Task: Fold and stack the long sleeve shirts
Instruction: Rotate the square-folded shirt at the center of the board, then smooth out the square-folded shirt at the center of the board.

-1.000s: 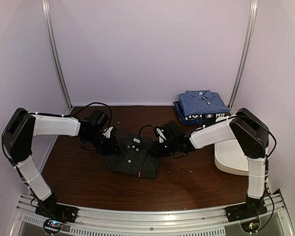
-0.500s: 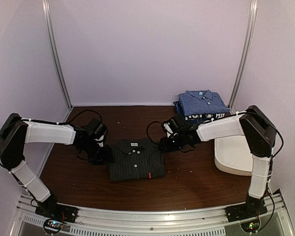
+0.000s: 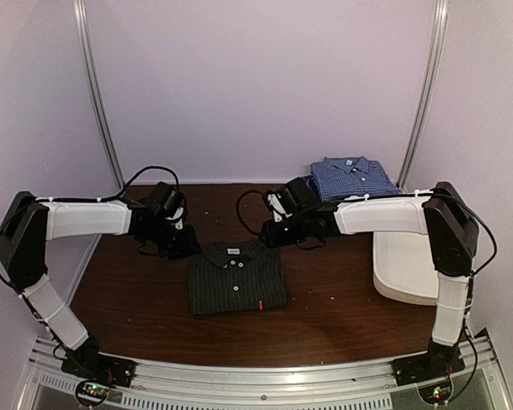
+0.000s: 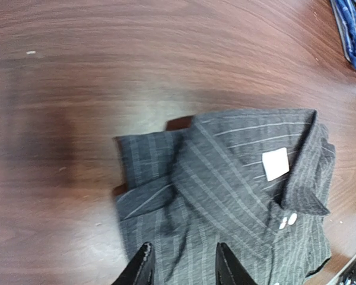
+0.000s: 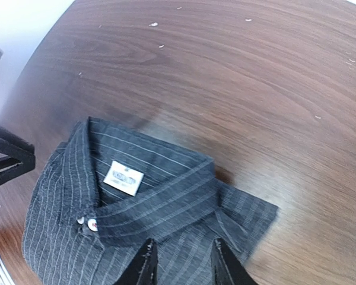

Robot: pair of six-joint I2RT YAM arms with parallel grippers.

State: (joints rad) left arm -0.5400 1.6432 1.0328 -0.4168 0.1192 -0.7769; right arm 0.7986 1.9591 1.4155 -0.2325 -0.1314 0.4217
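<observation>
A dark charcoal pinstriped shirt (image 3: 237, 275) lies folded and flat in the middle of the table, collar toward the back. My left gripper (image 3: 185, 243) hovers at its far left corner. In the left wrist view that gripper (image 4: 184, 267) is open over the striped cloth (image 4: 237, 178) and pinches nothing. My right gripper (image 3: 269, 232) hovers at the shirt's far right corner. The right wrist view shows it (image 5: 184, 264) open above the collar and shoulder (image 5: 148, 202), also holding nothing. A folded blue checked shirt (image 3: 353, 178) tops a stack at the back right.
A white oblong tub (image 3: 408, 266) sits at the right edge of the table, partly under my right arm. Metal frame posts (image 3: 98, 111) rise at the back corners. Bare brown wood (image 3: 128, 299) surrounds the folded shirt.
Both grippers have let go of the charcoal shirt's sides and drawn back toward the far side. The shirt, tilted a second ago, now lies flat and square.
</observation>
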